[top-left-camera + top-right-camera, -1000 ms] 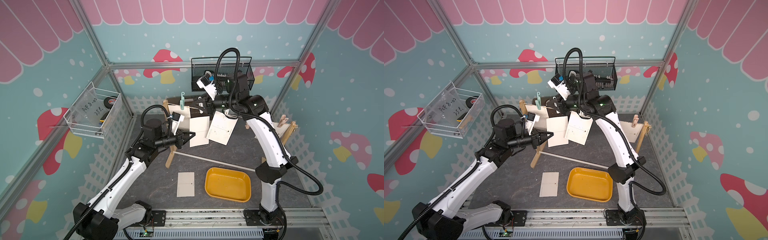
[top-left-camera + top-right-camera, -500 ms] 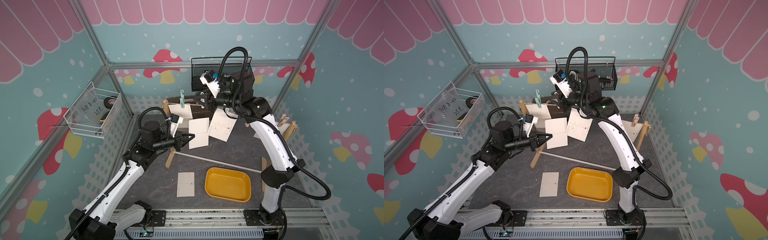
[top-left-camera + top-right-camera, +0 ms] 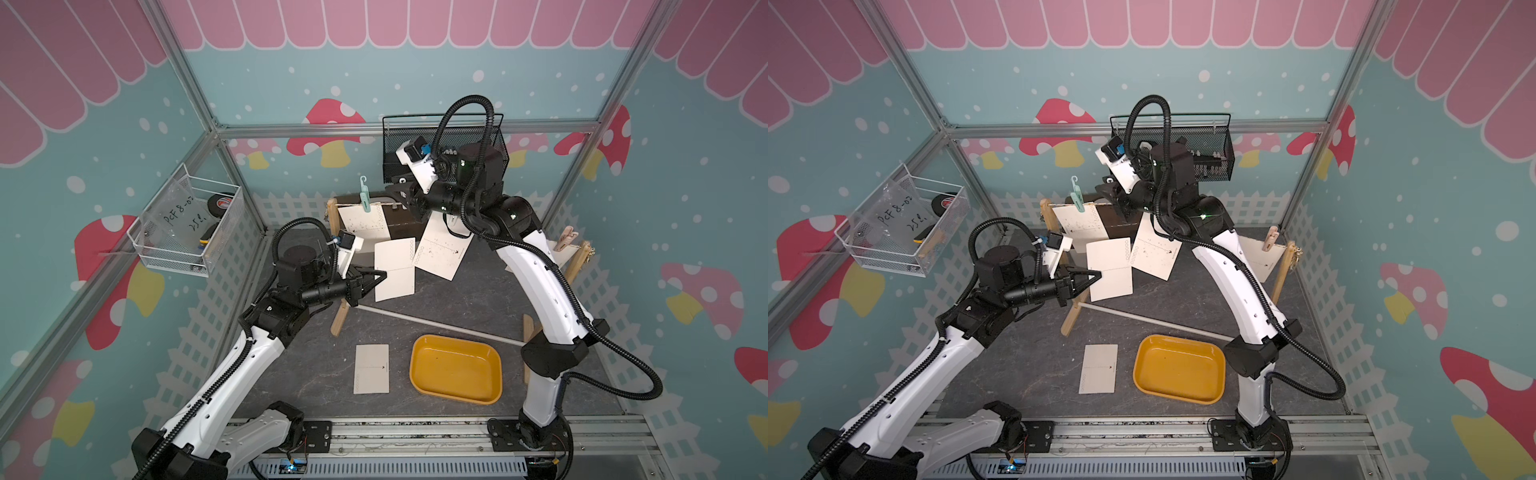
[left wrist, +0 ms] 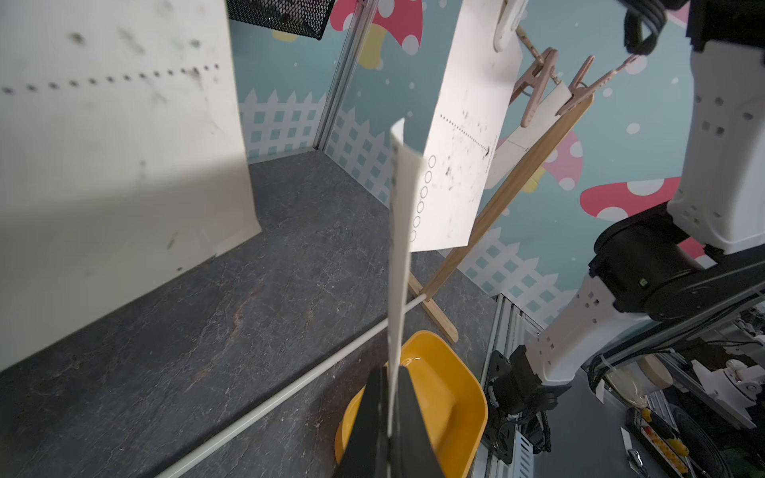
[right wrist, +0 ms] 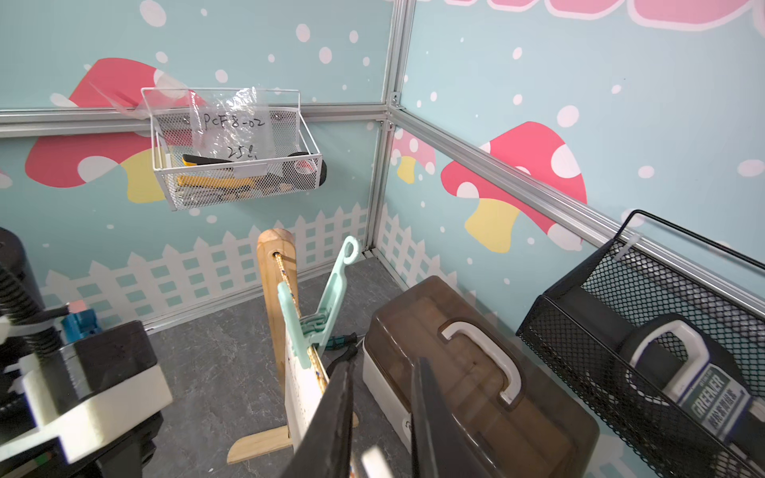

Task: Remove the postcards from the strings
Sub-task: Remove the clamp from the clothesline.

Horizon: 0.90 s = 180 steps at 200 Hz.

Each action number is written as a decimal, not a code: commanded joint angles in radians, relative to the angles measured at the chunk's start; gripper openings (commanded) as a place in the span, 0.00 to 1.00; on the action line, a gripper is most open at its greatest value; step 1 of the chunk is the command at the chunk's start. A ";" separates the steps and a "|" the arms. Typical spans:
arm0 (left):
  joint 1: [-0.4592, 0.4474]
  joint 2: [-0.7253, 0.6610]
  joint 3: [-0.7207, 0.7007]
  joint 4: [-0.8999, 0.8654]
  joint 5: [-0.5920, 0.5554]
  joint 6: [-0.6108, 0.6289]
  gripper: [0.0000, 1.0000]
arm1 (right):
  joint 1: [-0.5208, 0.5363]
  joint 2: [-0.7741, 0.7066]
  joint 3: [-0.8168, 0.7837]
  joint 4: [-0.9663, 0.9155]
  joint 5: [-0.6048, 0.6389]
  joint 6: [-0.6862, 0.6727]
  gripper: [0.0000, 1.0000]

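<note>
Centre of both top views, my left gripper (image 3: 381, 275) is clamped tight on the left edge of the held card (image 3: 395, 270). In the left wrist view that card runs edge-on, straight up from between the black fingers (image 4: 372, 414). Its top edge sits below the string (image 5: 282, 267).

Just right of it, the tilted card (image 3: 442, 249) hangs from the line, and my right gripper (image 3: 395, 195) is up there on the string above it. In the right wrist view its fingers (image 5: 339, 414) stand close together with a thin gap. There's a white blur low between them, and I can't tell what it is.

Upper left of the line, a green clip (image 3: 364, 199) pins the pinned card (image 3: 365, 222) beside the left post (image 3: 331, 208). Over at right, a tan clip (image 3: 1271, 239) holds the far card (image 3: 1262, 259) by the right post (image 3: 1283, 270), partly behind my right arm.

Lower centre, the floor card (image 3: 372, 369) lies flat on the dark floor, just left of the yellow tray (image 3: 455, 370), not touching it.
</note>
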 commanded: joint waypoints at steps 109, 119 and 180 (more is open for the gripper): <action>-0.003 -0.030 -0.026 -0.020 -0.015 0.004 0.00 | 0.014 0.039 -0.039 0.032 0.084 -0.077 0.01; -0.002 -0.034 -0.028 -0.020 -0.018 0.004 0.00 | 0.016 0.039 -0.046 0.033 0.082 -0.075 0.00; -0.003 -0.030 -0.028 -0.023 -0.017 0.008 0.00 | 0.018 -0.045 -0.196 0.100 0.086 -0.100 0.00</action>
